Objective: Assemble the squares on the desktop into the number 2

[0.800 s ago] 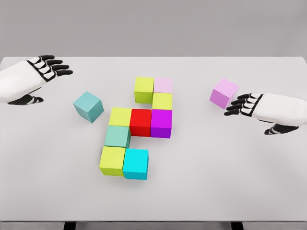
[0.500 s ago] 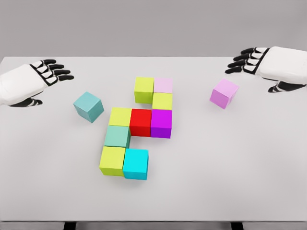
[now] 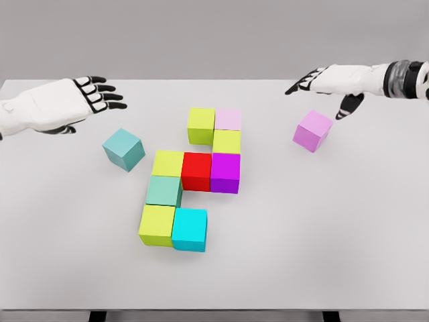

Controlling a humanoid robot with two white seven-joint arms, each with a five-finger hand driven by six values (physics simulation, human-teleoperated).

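Observation:
Several coloured cubes form a stepped cluster mid-table: a lime cube (image 3: 201,125) and pale pink cube (image 3: 228,119) at the top, a yellow cube (image 3: 227,141), then a yellow (image 3: 167,163), red (image 3: 197,170) and purple cube (image 3: 226,172) in a row, a green-teal cube (image 3: 164,190), and a lime (image 3: 157,224) and cyan cube (image 3: 190,229) at the bottom. A loose teal cube (image 3: 124,148) lies left of the cluster. A loose violet cube (image 3: 313,130) lies to the right. My left hand (image 3: 97,96) hovers open up and left of the teal cube. My right hand (image 3: 315,79) is open, flat, above the violet cube.
The white table (image 3: 322,228) spans the whole view, with its front edge near the bottom of the picture and a grey wall behind it.
My right hand rose from beside the violet cube to the far right, then turned flat and reached left above the cube. My left hand slid right toward the teal cube.

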